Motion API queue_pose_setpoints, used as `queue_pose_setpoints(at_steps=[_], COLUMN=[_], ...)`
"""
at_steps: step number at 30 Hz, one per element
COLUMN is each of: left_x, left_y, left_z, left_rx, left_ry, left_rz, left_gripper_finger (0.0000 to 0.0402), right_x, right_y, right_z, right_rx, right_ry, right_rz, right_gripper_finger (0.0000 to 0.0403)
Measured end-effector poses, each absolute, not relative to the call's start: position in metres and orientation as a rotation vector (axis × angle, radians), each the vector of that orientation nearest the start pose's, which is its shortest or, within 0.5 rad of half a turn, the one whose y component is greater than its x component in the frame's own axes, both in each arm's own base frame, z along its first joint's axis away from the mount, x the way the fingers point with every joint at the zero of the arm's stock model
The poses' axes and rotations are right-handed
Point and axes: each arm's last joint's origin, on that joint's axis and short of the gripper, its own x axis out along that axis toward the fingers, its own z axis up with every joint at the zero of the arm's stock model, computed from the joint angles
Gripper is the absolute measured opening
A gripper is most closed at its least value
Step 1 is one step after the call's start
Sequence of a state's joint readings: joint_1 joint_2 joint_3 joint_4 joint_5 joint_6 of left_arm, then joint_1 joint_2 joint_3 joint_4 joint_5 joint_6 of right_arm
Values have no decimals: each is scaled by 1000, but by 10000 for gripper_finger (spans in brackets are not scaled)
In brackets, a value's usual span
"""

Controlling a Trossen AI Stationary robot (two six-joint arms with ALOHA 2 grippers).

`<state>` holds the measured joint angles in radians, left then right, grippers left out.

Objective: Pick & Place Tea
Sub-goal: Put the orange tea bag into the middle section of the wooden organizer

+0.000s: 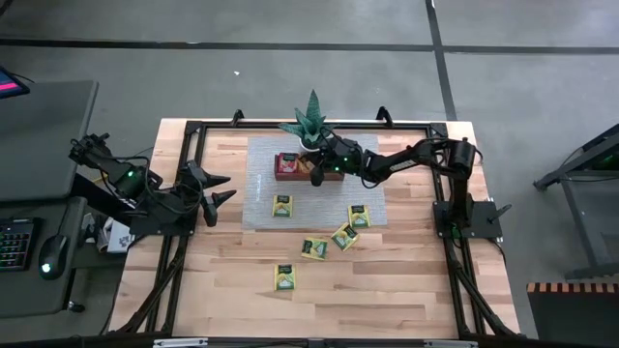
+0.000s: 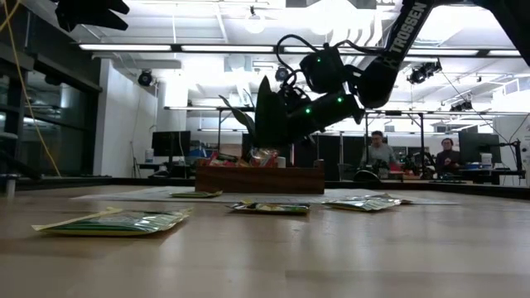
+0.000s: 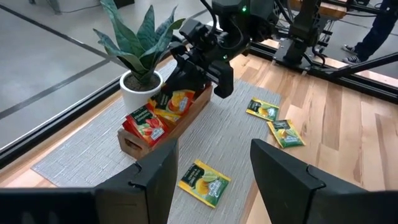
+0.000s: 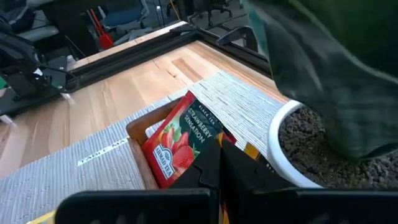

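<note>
The brown wooden tray (image 1: 329,177) lies on a grey mat, beside a potted plant (image 1: 311,126). A red tea packet (image 4: 180,140) stands tilted in the tray's end compartment, and orange packets (image 3: 177,101) stand in the one beside it. Several green-yellow packets lie flat on the mat (image 1: 282,205) and on the bare wood (image 1: 285,277). My right gripper (image 3: 186,84) reaches over the tray from the table's right, its fingers shut down among the orange packets. My left gripper (image 1: 221,188) hangs open above the mat's left edge, touching nothing. My right gripper (image 4: 219,171) is shut on an orange packet, a sliver of which (image 4: 222,213) shows between the fingers. The fingers slant down into the tray's middle compartment from the table's right. They hide which edge they have and whether the packet rests on the tray.
The plant's white pot (image 4: 292,149) and its leaves (image 3: 134,50) stand close against the tray's far side, next to the right gripper. A black frame rail (image 1: 309,123) runs round the table. People sit in the room behind (image 2: 379,153).
</note>
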<state>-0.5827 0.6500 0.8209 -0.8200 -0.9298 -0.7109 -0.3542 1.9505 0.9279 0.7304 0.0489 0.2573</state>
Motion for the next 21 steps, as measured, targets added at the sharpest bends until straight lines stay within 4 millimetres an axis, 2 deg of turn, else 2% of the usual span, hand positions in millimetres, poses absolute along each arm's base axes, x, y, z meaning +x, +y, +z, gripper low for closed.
queue_pose_setpoints(at_steps=[10,21], left_x=[103,103], left_y=[-40,-41], left_z=[312,311], left_rx=[-237,-240], left_ry=[338,350], left_rz=[473,457], left_gripper_finger=[198,198], right_x=[365,364], right_y=[-136,-137], right_z=[143,142], right_rx=[308,308], right_ry=[235,238], right_rz=[-442,-462], right_gripper_finger=[10,116])
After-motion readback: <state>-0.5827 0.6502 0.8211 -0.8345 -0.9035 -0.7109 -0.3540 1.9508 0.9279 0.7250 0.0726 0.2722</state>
